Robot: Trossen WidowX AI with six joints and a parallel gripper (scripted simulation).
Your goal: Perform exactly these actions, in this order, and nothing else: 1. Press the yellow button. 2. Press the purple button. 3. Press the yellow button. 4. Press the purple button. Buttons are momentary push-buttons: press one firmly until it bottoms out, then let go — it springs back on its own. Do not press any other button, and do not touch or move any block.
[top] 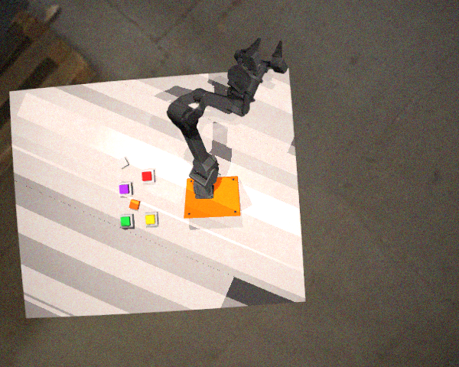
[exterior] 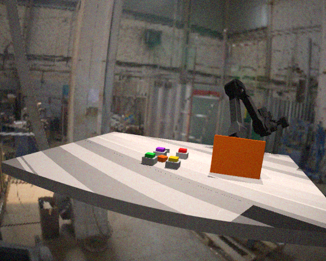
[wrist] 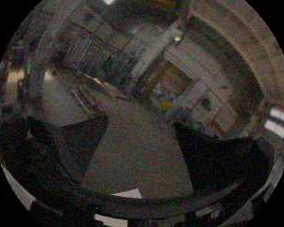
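four buttons sit in a small cluster on the worktop [top: 83,256], inward of its left edge as the top view frames it, with the arm's orange base plate [top: 212,197] toward the right edge. nearest the exterior camera are the green button [exterior: 150,155] and the yellow button [exterior: 173,159]; a small orange block [exterior: 162,157] lies between the four, just beside the yellow one but not touching it as far as i can tell. behind them come the purple button [exterior: 160,149] and the red button [exterior: 182,150]. a small white block [top: 125,162] lies beyond the purple button. farthest off, the jaws [top: 267,53] hang past the far right corner of the worktop, spread wide and holding nothing, pointing away from the buttons. the yellow button, first in the order, lies well apart from them, back across the base and toward the near left; none looks pressed. the reach must swing round over the base and come down clear of the orange block.
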